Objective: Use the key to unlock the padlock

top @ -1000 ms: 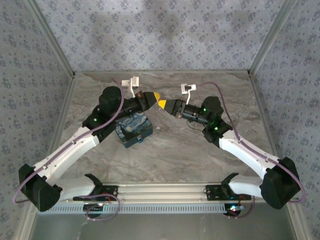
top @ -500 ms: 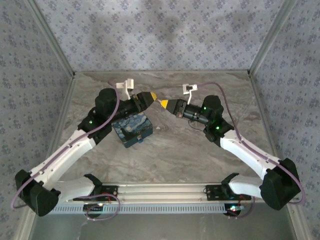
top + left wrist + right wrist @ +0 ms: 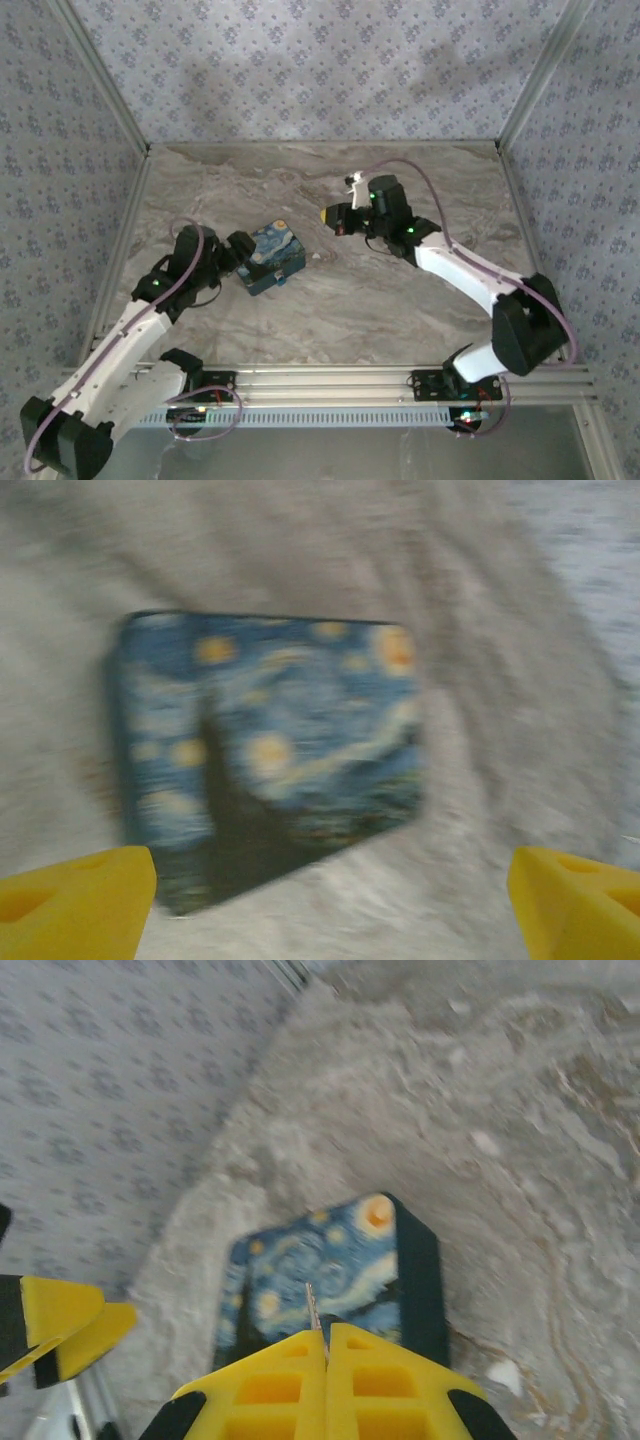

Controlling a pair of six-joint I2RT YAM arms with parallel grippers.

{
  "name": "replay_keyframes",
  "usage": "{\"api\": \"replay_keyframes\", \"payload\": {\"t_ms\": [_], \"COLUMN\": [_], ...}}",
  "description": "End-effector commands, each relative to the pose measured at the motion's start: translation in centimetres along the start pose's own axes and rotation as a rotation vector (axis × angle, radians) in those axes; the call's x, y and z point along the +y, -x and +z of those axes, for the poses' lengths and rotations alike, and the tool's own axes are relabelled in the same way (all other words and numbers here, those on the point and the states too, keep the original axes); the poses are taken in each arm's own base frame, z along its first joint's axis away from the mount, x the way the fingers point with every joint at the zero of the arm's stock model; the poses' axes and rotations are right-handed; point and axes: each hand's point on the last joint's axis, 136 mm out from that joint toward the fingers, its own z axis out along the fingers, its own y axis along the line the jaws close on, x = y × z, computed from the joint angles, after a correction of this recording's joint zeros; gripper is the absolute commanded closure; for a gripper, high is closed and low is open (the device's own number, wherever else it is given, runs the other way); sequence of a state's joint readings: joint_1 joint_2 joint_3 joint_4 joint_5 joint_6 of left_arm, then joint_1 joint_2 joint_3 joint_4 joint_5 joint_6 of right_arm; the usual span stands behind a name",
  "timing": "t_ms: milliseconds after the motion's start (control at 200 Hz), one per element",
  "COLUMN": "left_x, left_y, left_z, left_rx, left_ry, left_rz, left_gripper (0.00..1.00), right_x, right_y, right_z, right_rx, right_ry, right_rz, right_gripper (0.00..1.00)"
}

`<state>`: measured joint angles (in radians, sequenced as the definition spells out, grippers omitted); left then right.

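At the lower left of the overhead frame, the left gripper (image 3: 238, 262) sits just beside the left edge of a single blue box printed with a starry night sky (image 3: 273, 257). Its yellow fingers (image 3: 70, 895) are spread wide at the two bottom corners of the blurred wrist picture and hold nothing, and they do not touch the box. The box lies flat on the marbled table (image 3: 400, 320), left of the frame's centre, its long axis running left to right with a slight rise toward the right. One small pale speck (image 3: 318, 256) rests on the table near the box's right side. It is too small to say whether it is the padlock, which may equally be inside the box. Farther back, just right of centre, the right gripper (image 3: 331, 215) is raised with its fingers pressed together on one key (image 3: 311, 1308), a thin metal sliver standing out of the seam between the yellow pads. From the right wrist camera the key's blade runs straight up the frame, aimed at the box lid beyond it. In the overhead frame the box lies down and to the left of that gripper, well apart from it. The count is two arms, one box, one key and one speck. The left arm is judged nearer to the box, so opening or steadying it would likely fall to that side while the right brings the key in.
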<state>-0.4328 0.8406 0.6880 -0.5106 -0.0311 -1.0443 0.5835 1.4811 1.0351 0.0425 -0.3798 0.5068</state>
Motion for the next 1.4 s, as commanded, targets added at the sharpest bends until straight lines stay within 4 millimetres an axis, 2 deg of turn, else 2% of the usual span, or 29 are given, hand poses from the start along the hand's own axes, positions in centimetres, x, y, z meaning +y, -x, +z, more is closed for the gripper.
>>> {"api": "replay_keyframes", "payload": {"t_ms": [0,130,170,190,260,520,660,899,1064,1114,1134,1179,1294,1394], "left_x": [2.9,3.3,3.2,3.1,2.8,1.8,0.8,-1.4,-3.6,-4.5,-4.8,-5.2,-5.2,-4.9], "left_y": [0.0,0.1,0.3,0.5,0.9,1.4,1.0,1.2,0.8,0.5,0.4,0.3,0.4,0.6], "left_z": [1.0,3.5,4.2,4.5,5.4,8.3,10.1,12.8,14.6,15.2,15.4,15.8,16.1,15.2], "left_rx": [-0.033,-0.035,-0.041,-0.046,-0.053,-0.04,0.019,0.081,0.127,0.145,0.151,0.16,0.158,0.141], "left_ry": [0.093,0.071,0.06,0.057,0.045,-0.004,-0.028,-0.052,-0.095,-0.11,-0.113,-0.114,-0.112,-0.113], "left_rz": [-0.046,-0.042,-0.038,-0.036,-0.014,0.041,0.074,0.145,0.182,0.197,0.203,0.209,0.194,0.19], "left_gripper": [0.08,0.07,0.07,0.07,0.06,0.05,0.06,0.06,0.07,0.07,0.08,0.08,0.08,0.08], "right_x": [-2.3,-4.0,-4.9,-4.6,-5.4,-7.6,-7.4,-7.1,-7.4,-7.4,-8.2,-8.8,-10.4,-11.3], "right_y": [-1.0,-2.4,-3.4,-2.5,-3.1,-5.4,-6.8,-8.3,-9.3,-9.0,-10.0,-10.2,-9.6,-7.7], "right_z": [2.1,4.8,5.6,6.0,7.1,9.7,10.5,9.3,7.7,7.1,6.5,5.8,3.7,2.4], "right_rx": [0.059,0.128,0.163,0.152,0.181,0.265,0.314,0.336,0.347,0.333,0.354,0.355,0.343,0.31], "right_ry": [-0.107,-0.185,-0.219,-0.218,-0.242,-0.292,-0.291,-0.298,-0.338,-0.357,-0.38,-0.413,-0.497,-0.556], "right_rz": [-0.052,-0.098,-0.106,-0.114,-0.117,-0.125,-0.159,-0.177,-0.17,-0.16,-0.15,-0.137,-0.093,-0.089], "right_gripper": [1.0,1.0,1.0,1.0,1.0,1.0,1.0,1.0,1.0,1.0,1.0,1.0,1.0,1.0]}}
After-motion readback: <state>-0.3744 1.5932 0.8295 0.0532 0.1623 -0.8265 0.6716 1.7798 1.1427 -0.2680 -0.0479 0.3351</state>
